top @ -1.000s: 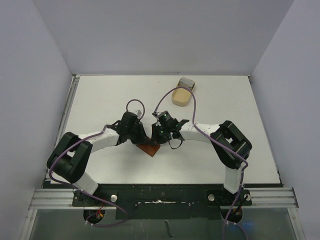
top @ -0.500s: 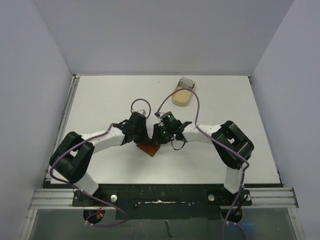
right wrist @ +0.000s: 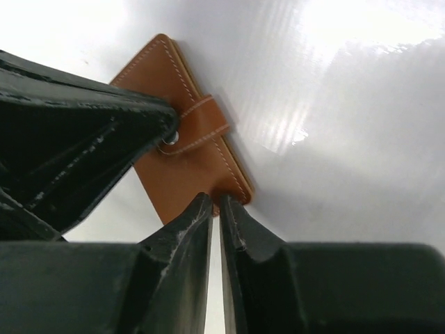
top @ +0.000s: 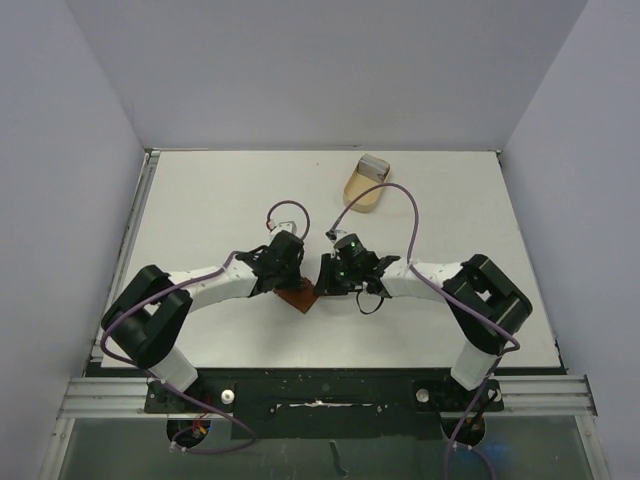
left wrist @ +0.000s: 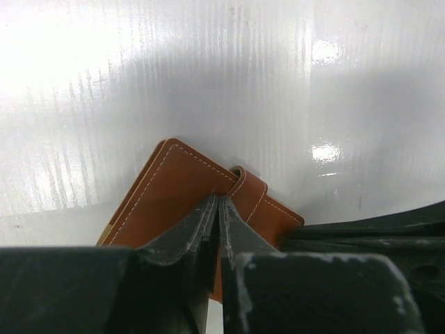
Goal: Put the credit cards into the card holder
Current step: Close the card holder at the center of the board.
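Note:
The card holder (top: 299, 298) is a reddish-brown wallet with a snap strap, lying flat on the white table. It also shows in the left wrist view (left wrist: 174, 188) and the right wrist view (right wrist: 188, 167). My left gripper (top: 291, 284) is shut, its tips (left wrist: 217, 202) pressed on the wallet by the strap. My right gripper (top: 318, 284) is almost shut at the wallet's right corner (right wrist: 216, 200), not gripping it. The pale grey credit cards (top: 374, 164) sit at the far end of the tan tray, away from both grippers.
The tan oval tray (top: 360, 192) stands at the back of the table, right of centre. Purple cables loop over both wrists. Grey walls enclose the table on three sides.
Both grippers have stayed low by the wallet on either side. The right arm has drawn back to the right. The wallet has stayed in place.

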